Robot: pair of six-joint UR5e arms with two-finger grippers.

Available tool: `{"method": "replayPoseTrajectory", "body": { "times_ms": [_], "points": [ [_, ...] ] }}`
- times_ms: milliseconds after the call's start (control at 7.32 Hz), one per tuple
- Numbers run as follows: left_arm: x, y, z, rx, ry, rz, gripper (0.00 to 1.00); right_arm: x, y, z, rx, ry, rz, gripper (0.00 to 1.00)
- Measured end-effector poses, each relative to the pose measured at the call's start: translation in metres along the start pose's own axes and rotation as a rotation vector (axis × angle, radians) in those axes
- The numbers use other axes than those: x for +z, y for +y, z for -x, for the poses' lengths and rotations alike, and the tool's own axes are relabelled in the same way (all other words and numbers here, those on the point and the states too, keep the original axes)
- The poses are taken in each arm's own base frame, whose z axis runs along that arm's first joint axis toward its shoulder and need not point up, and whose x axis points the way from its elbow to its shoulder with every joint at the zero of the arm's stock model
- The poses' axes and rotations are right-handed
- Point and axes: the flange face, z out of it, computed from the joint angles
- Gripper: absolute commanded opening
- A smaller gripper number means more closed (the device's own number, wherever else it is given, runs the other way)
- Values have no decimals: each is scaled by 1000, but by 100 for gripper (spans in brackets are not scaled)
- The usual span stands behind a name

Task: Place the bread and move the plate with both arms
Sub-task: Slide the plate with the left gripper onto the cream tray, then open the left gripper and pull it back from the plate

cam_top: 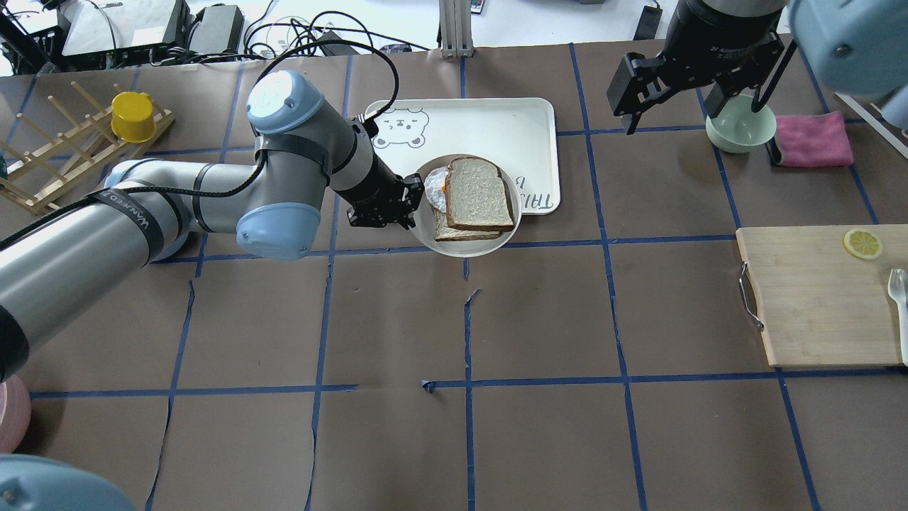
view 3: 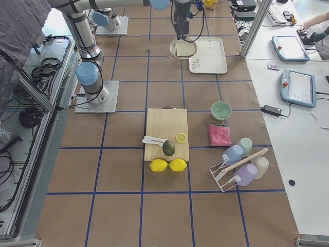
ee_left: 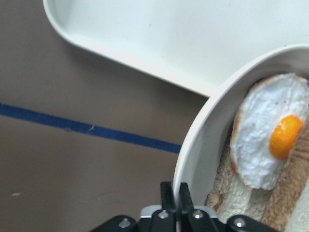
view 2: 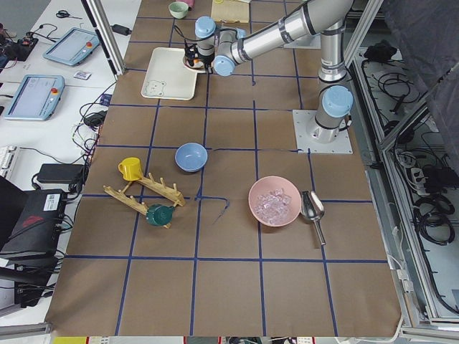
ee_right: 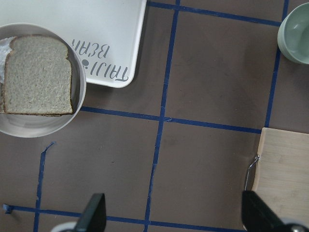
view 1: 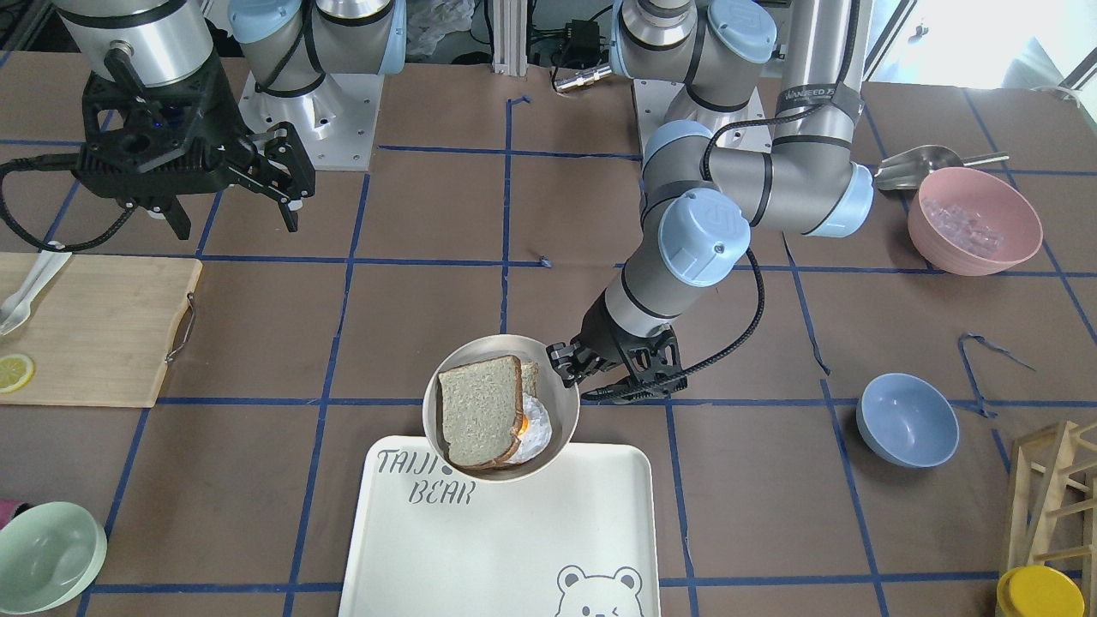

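At the left of the overhead view a slatted wooden rack (cam_top: 50, 152) lies on the brown paper tabletop (cam_top: 539, 319), which is ruled into squares by blue tape. A yellow cup (cam_top: 133, 116) sits upside down on the rack. The left arm (cam_top: 213, 195), smooth silver tube with rounded light-blue caps, reaches toward the middle. Its black left fingers (ee_left: 169, 193) are pressed together on the thin raised rim of the plate (cam_top: 461, 246), one inside the rim and one outside.

The plate is round, off-white and shallow. Its far part lies over the near edge of the tray (cam_top: 496, 121), a flat cream rectangle with rounded corners, a printed bear face and lettering. The plate is held clear of the tray.

The bread (cam_top: 479, 193) lies on top in the plate, pale and speckled, with a thin brown crust and a rounded top. Under it a glossy white fried egg (cam_top: 434, 190) with an orange yolk shows on the arm's side, and a second slice (cam_top: 461, 233) peeks out below.

Further right the right fingers (ee_right: 94, 212) hang high and spread wide apart, holding nothing, well away from the plate. Beside them stand a pale green bowl (cam_top: 738, 128) and a fuzzy pink cloth (cam_top: 812, 138). Nearer the robot lies a wooden cutting board (cam_top: 816, 298) with a wire handle, a lemon slice (cam_top: 862, 243) and a white spoon (cam_top: 899, 284).
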Motion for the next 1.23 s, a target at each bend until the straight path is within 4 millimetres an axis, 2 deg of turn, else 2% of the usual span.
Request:
{"method": "replayPoseTrajectory", "body": {
  "times_ms": [137,410,683,820,957,1230],
  "points": [
    [5,-27,-4,-1,6,-12,0,0,0,0,7,-1,-3,100],
    [28,-76,-16,-2,16,-19,0,1,0,-1,10,-3,2,100],
    [51,-103,-12,-8,31,-5,0,5,0,0,11,-7,10,100],
    [57,-109,-5,-13,32,1,30,6,1,-1,11,-8,13,100],
    [61,-112,-1,-12,32,3,99,6,1,-1,10,-8,15,100],
    [51,-115,-4,4,43,-39,100,7,2,0,9,-8,16,100]
  ]
}}
